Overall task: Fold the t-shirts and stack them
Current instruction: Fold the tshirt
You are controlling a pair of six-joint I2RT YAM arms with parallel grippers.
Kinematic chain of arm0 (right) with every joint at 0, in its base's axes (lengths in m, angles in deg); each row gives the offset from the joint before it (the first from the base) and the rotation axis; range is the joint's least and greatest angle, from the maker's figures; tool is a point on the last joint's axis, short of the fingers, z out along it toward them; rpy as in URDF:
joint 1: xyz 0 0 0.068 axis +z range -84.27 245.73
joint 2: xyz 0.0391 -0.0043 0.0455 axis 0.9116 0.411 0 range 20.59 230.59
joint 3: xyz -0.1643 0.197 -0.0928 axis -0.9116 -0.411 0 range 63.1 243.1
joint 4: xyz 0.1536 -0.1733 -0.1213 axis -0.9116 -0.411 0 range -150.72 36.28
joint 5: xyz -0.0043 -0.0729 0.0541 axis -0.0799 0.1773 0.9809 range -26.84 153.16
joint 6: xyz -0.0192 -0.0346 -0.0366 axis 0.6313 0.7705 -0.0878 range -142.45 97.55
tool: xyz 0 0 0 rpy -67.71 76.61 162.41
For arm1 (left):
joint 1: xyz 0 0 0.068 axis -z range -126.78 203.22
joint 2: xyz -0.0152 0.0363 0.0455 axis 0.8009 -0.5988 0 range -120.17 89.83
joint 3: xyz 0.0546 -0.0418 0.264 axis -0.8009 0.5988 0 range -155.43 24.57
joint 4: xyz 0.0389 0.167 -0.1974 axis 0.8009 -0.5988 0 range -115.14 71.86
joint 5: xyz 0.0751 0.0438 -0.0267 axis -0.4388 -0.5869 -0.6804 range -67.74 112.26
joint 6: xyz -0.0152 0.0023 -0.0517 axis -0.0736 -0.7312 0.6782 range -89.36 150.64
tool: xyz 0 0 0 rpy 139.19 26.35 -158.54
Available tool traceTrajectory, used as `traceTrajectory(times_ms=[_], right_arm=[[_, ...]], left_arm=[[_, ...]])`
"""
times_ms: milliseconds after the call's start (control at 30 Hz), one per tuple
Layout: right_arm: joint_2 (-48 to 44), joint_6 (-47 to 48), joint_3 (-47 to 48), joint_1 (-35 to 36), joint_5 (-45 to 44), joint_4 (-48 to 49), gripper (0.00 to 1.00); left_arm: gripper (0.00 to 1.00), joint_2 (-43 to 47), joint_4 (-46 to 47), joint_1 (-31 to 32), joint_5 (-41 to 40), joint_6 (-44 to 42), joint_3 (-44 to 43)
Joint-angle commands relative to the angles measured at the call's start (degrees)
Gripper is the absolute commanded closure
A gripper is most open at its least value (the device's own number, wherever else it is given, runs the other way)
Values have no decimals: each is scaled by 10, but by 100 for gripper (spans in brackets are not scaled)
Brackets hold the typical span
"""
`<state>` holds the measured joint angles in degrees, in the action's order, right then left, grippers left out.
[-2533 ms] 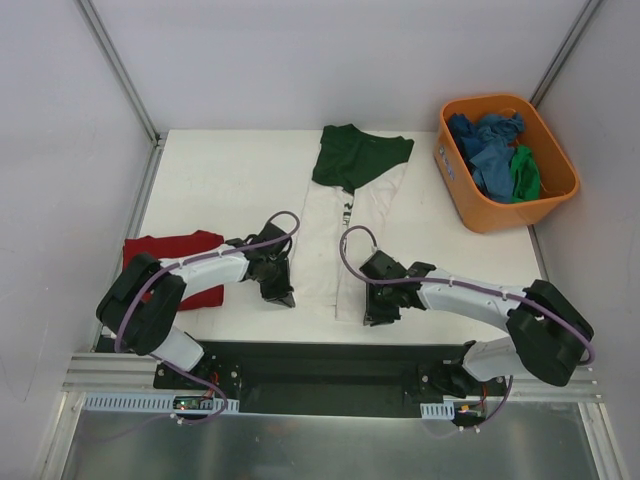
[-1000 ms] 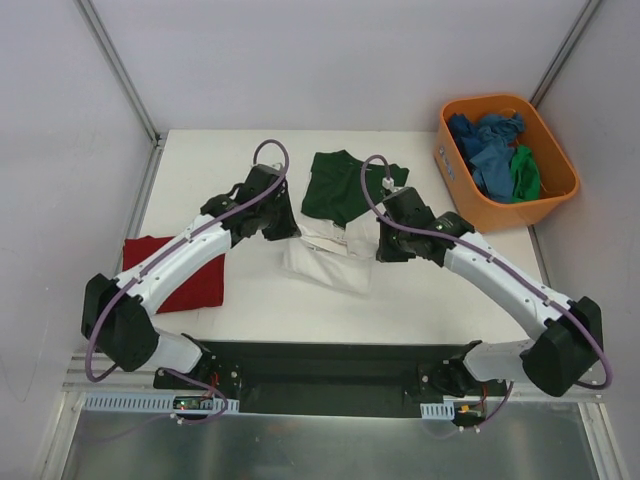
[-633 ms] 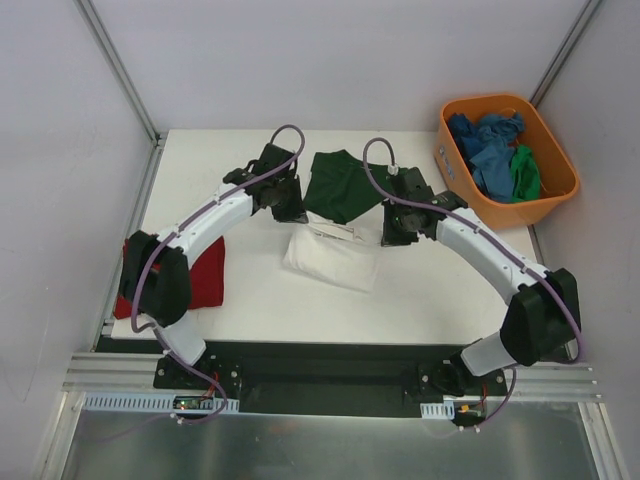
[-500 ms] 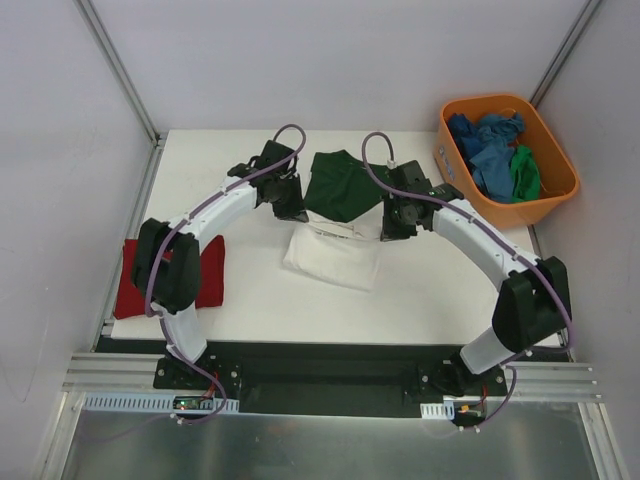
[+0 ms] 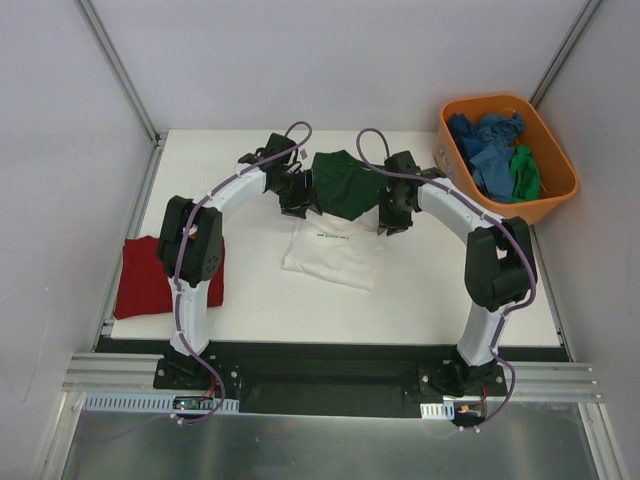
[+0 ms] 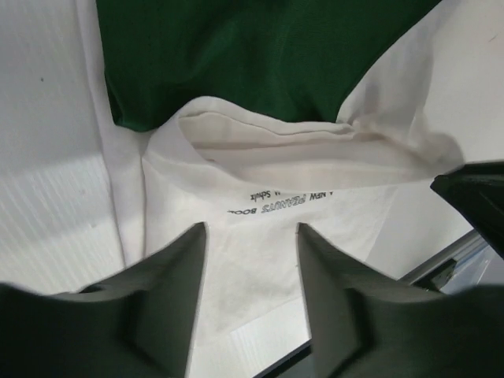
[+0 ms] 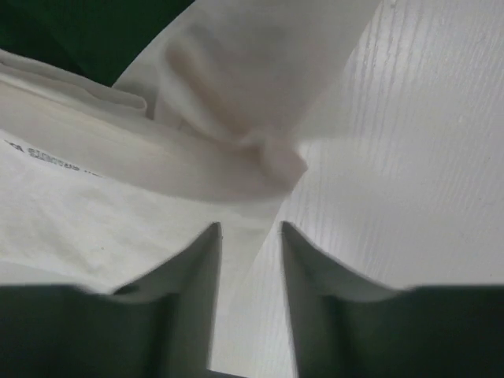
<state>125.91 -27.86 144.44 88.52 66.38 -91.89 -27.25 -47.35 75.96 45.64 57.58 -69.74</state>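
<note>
T-shirt (image 5: pixel 335 258), white with a green top, lies folded between left claw (image 5: pixel 297 197) and right claw (image 5: pixel 390 215), its green end pointing away from the bases. Earlier it stretched full length. Left wrist: jaws parted and empty above the white fold, lettering upside down. Right wrist: jaws slightly parted over the cloth's edge, shirt cut off.

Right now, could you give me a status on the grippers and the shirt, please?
Left gripper open, right gripper open, both over white shirt. Shirt folded, on table. Red shirt, tub aside.
</note>
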Motion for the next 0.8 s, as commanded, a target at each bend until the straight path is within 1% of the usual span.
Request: traceTrajectory(times_ms=[0, 33, 67, 100, 133, 167, 200, 233, 267, 300, 333, 367, 400, 433, 467, 567, 600, 633, 700, 767], right_arm=[[6, 25, 66, -8, -10, -38, 48], [0, 27, 66, -7, -6, -41, 18], [-19, 29, 61, -7, -1, -40, 4], [-31, 28, 45, -7, 4, -37, 3], [-44, 17, 33, -3, 5, -31, 3], [-73, 15, 19, -1, 6, -25, 2], [-88, 8, -14, 2, 9, -20, 2], [-102, 3, -29, 8, 22, -10, 2], [-128, -6, -49, 10, 32, -4, 2], [-141, -12, -66, 14, 42, 3, 2], [-153, -18, -103, 22, 59, 16, 1], [-178, -33, -121, 26, 64, 21, 1], [-190, -39, -137, 30, 66, 27, 1], [-201, -47, -174, 41, 67, 37, 0], [-223, -53, -189, 48, 68, 42, 0], [-258, -65, -245, 69, 80, 55, 0], [-266, -73, -255, 73, 82, 57, 0], [-271, -75, -264, 81, 87, 57, 3], [-286, -82, -290, 88, 88, 61, 3], [-298, -92, -304, 96, 89, 67, 3]], left_arm=[[28, 3, -3, -19, 69, -9, -31], [22, 15, -2, -18, 69, -8, -26], [8, 29, -2, -17, 62, -7, -11], [1, 60, -2, -17, 54, -5, 1], [1, 78, -1, -16, 45, -3, 15], [1, 97, -1, -16, 34, -2, 49], [1, 135, 0, -16, 20, 3, 68], [1, 155, 2, -15, 12, 7, 90], [1, 174, 6, -14, 5, 11, 137], [1, 210, 9, -14, -5, 20, 161], [1, 228, 11, -14, -11, 24, 186], [1, 244, 18, -14, -16, 29, 234], [1, 276, 21, -14, -24, 36, 257], [1, 289, 25, -14, -25, 39, 279], [1, 301, 28, -14, -27, 42, 318], [1, 332, 38, -14, -25, 51, 370], [1, 341, 42, -14, -25, 55, 380], [1, 344, 46, -14, -25, 55, 389], [1, 344, 56, -14, -26, 53, 412], [5, 338, 70, -15, -33, 51, 423]])
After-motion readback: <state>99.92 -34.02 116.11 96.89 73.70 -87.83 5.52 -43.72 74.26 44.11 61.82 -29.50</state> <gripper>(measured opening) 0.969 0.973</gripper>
